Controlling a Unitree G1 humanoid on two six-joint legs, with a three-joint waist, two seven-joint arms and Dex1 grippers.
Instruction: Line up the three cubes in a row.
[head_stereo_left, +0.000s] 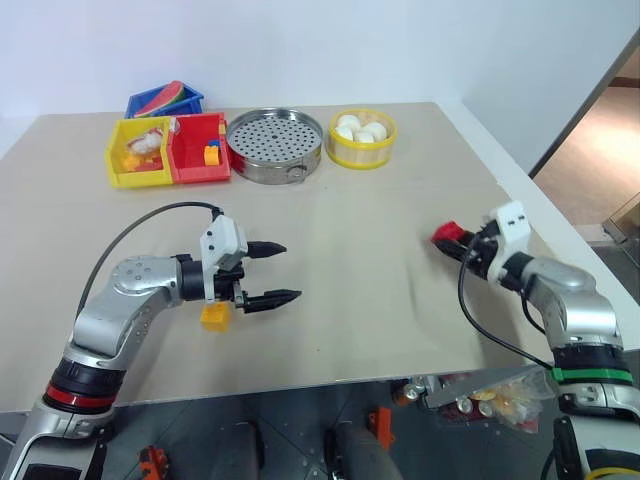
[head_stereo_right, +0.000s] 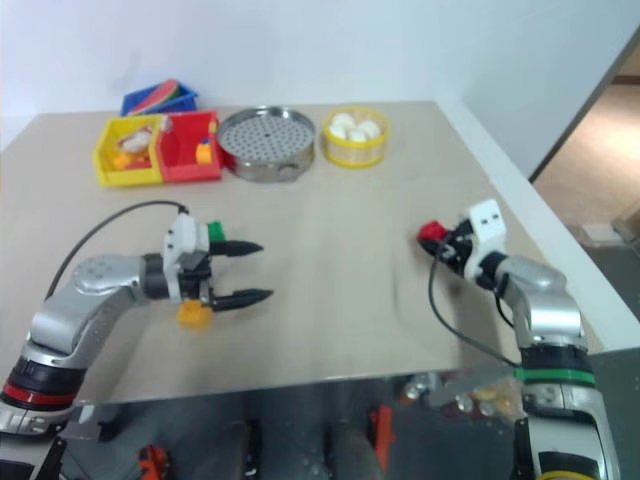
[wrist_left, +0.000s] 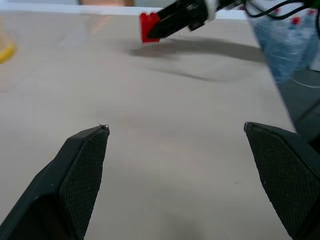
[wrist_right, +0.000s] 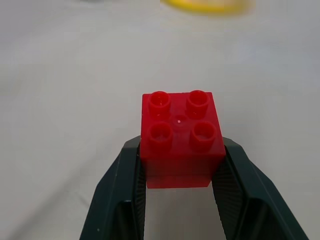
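The right end effector (head_stereo_left: 447, 236) is clamped on the red cube (wrist_right: 181, 138), studs up, lifted off the bench (head_stereo_left: 380, 210). Well to its left lie the yellow cube (head_stereo_left: 214, 316) and green cube (head_stereo_right: 214, 232) — just beside the left end effector (head_stereo_left: 282, 272), whose fingers are spread wide and empty. The row likely forms there, leftward.
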